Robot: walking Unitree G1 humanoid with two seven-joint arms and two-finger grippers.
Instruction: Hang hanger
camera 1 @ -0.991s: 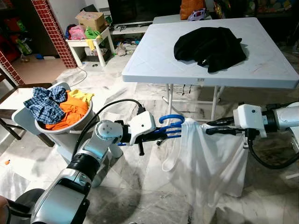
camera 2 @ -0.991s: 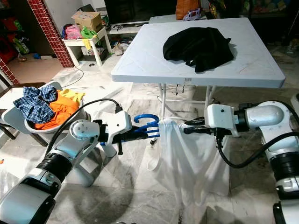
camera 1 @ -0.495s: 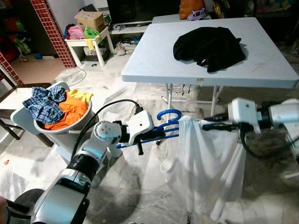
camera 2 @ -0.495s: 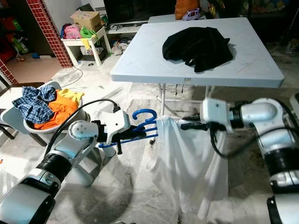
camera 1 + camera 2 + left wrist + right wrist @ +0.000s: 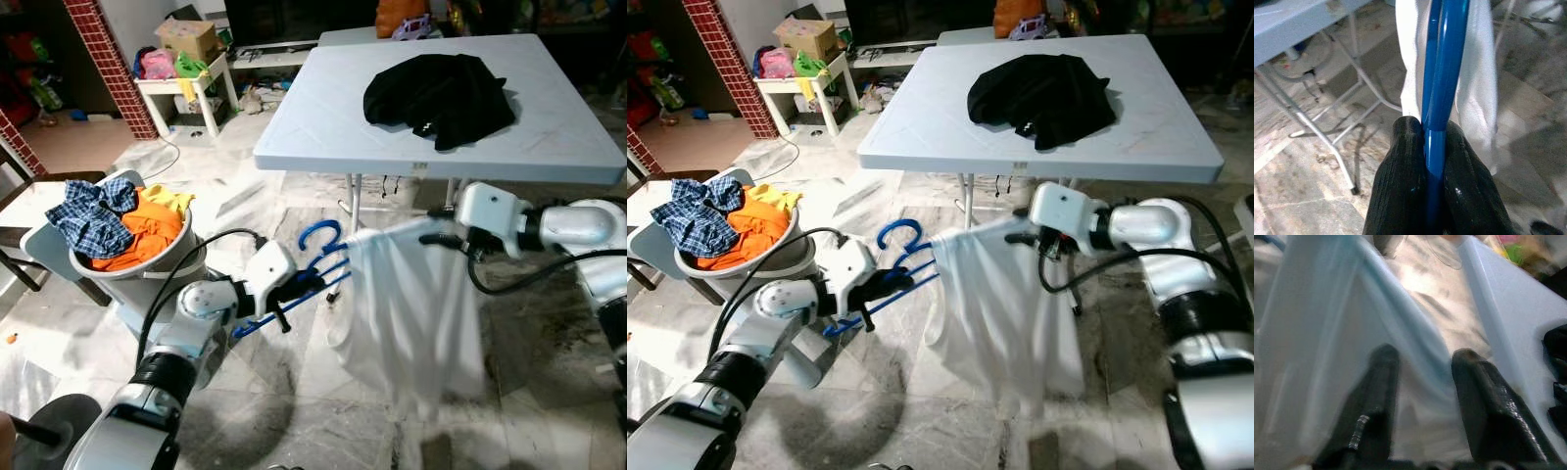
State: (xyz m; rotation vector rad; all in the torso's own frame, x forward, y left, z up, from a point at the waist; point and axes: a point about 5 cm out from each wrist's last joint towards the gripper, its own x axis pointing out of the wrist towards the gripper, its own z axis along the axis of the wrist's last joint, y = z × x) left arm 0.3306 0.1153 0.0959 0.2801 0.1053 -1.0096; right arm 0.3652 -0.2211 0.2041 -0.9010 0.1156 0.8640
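The left claw (image 5: 1434, 161) is clenched on the blue hanger (image 5: 323, 269), gripped at its shaft so that the hook is kept upward and one arm reaches into the white garment (image 5: 411, 304). The right claw (image 5: 1422, 396) is set at the garment's upper edge, its fingers (image 5: 1376, 401) spread with the cloth's edge loose between them. The fabric thus reaches from the hanger held by the left arm to the right claw; whether the hanger is still being fed through the opening or the right claw is letting go cannot be told. The garment hangs above the floor, in front of the white worktop (image 5: 323, 127) carrying a black garment (image 5: 438, 93). A laundry basket (image 5: 137, 264) stands beside the left arm.
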